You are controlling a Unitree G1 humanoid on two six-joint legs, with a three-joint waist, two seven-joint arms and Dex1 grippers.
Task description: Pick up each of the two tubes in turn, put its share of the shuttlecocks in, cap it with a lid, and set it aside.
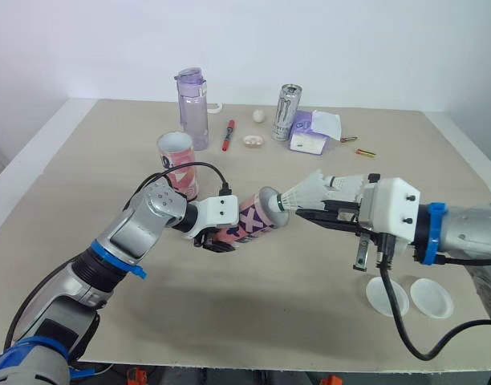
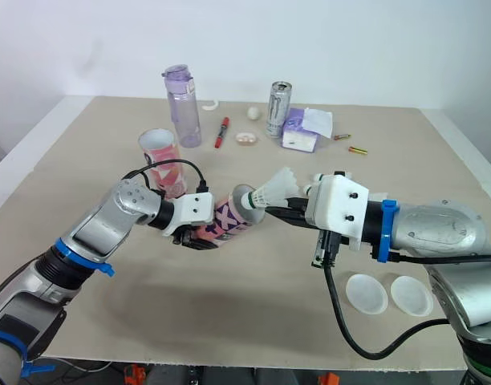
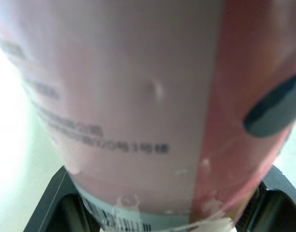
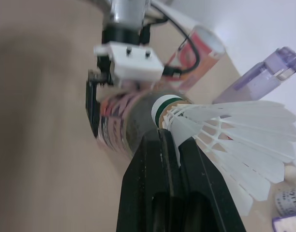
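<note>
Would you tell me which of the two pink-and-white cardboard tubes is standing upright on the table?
The pink-and-white tube nearer the purple bottle; the other tube is held sideways in the left gripper.

A wide, flat beige tabletop (image 1: 85, 160) with a white rim; behind the tabletop stands a plain white wall (image 1: 350, 48), evenly lit.

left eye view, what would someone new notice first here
In the middle, the left gripper holds a pink tube on its side, its open mouth facing the right gripper, which pinches a white shuttlecock cork-first right at that mouth. A second tube stands upright behind the left arm, and two white lids lie on the table near its front edge on the right.
</note>
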